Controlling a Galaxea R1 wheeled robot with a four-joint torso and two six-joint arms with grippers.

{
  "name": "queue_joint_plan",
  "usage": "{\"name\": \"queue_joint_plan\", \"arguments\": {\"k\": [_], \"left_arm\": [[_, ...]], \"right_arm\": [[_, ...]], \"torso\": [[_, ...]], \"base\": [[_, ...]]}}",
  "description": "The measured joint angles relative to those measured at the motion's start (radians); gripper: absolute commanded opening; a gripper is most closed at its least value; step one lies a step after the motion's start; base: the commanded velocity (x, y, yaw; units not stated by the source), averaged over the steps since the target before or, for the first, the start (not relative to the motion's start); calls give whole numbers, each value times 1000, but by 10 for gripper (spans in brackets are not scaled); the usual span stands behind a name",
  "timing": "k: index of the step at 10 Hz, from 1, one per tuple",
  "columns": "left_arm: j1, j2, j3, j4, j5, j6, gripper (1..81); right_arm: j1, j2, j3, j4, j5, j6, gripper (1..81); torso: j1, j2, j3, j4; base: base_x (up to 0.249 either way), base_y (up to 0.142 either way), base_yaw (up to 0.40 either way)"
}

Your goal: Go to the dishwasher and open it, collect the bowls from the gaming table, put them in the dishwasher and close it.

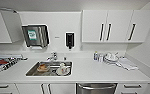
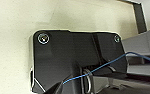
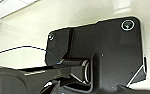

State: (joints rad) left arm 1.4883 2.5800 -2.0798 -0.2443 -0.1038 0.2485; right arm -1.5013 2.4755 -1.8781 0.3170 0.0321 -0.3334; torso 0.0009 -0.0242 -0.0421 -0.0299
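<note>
Dishwasher [image 1: 96, 88] sits under the white counter [image 1: 96, 72] at the lower edge of the head view, its one brushed steel front shut and one horizontal bar handle running across the top of that front. Neither claw can be placed against it: in the wrist views each arm's own dark plate covers the fingers, so I cannot tell whether the left claw or the right claw is apart or together. On the counter, one steel sink [image 1: 49, 69] lies to the left of the dishwasher, with one tap [image 1: 52, 56] behind it; several dishes lie in the basin, too blurred to count. One dish rack [image 1: 4, 62] stands at the far left end of the counter with red and dark items in it. Near the right end are small bottles [image 1: 98, 56], their number unclear, just beside a pile of white crockery [image 1: 111, 57] and one folded white cloth [image 1: 127, 64]. On the wall hang one steel paper towel dispenser [image 1: 35, 35] and one dark soap dispenser [image 1: 69, 40]. Upper cabinets [image 1: 117, 25] to the right show three dark vertical bar handles. White drawers are to the right of the dishwasher, white cupboard doors directly to its left
</note>
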Motion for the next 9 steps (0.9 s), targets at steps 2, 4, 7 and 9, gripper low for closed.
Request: {"name": "queue_joint_plan", "arguments": {"k": [2, 4, 7, 9], "left_arm": [[0, -130, 168, 0, -36, -2, 811], [0, -264, 315, -1, -70, -9, 811], [-23, -440, 514, -2, -105, -17, 811], [-42, -528, 612, -4, -111, -34, 811]], "right_arm": [[11, -121, 189, 1, 9, 2, 811], [37, -259, 370, 2, 16, 3, 811], [90, -464, 582, 4, 25, 3, 811], [151, -536, 677, 5, 23, 11, 811]], "torso": [[16, -27, -3, 0], [49, -79, -45, 0], [116, -185, -146, 0], [152, -240, -192, 0]], "base": [[0, 0, 0], [0, 0, 0], [0, 0, 0], [0, 0, 0]]}}
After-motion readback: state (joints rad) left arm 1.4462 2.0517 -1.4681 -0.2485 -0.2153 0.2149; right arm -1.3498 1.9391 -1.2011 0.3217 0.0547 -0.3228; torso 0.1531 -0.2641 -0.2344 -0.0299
